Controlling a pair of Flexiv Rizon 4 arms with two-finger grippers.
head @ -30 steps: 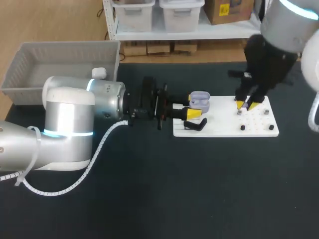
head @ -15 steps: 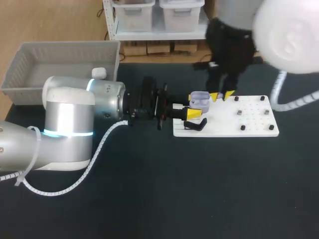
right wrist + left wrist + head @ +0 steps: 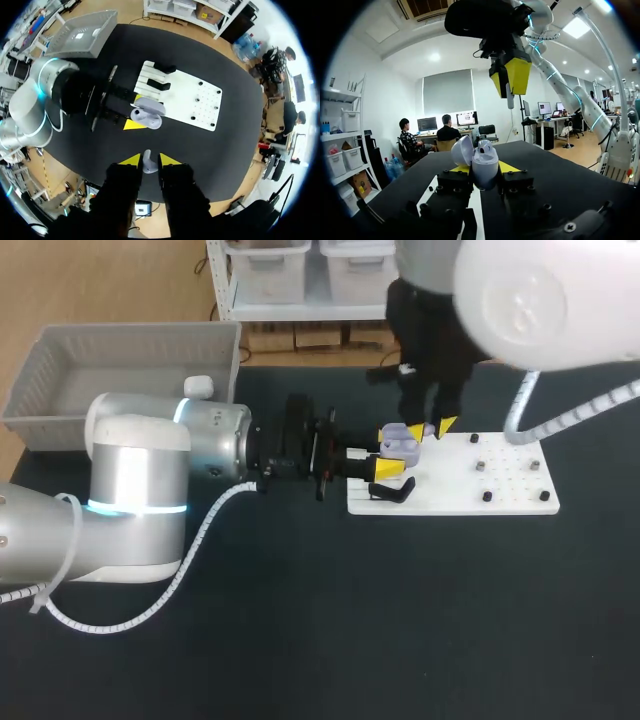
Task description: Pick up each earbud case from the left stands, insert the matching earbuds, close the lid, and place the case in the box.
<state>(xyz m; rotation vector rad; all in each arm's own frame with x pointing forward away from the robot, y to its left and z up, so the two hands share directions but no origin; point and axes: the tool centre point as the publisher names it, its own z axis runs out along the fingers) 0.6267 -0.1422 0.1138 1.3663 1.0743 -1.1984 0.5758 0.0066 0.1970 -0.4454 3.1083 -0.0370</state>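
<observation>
Head view, left end effector clamped on open lavender earbud case at white board edge, right end effector just above, pinching pale earbud

I read the case at the board's edge as smooth, glossy lilac plastic, the earbud above the board glossy too; the board is matt white plastic. Under the board the table is dull black. The basket, well off the board, is grey plastic.
</observation>
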